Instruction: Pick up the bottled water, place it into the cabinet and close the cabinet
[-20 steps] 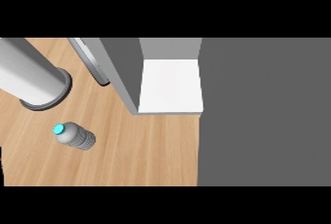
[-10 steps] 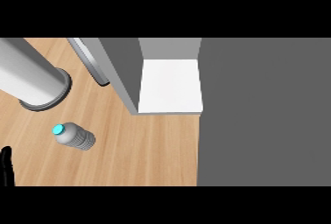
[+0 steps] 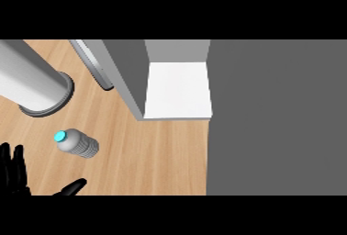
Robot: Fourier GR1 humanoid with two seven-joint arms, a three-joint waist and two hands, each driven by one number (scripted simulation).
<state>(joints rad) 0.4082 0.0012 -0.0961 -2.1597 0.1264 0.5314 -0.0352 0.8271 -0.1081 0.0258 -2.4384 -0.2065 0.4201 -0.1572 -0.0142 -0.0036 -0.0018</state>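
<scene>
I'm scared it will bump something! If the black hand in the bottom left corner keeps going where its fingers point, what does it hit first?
Probably the big grey cylinder. The left hand points up the view, passing left of the bottled water; heights are unclear.

One bottle [image 3: 76,143], one cabinet [image 3: 177,89], one cylinder [image 3: 30,82], one hand [image 3: 15,172].

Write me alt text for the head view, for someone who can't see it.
A bottled water with a teal cap stands upright on a wooden counter, just beyond a black left hand with straight fingers at the lower left. Behind it stands an open cabinet with a white shelf, and a grey cylinder at upper left.
</scene>
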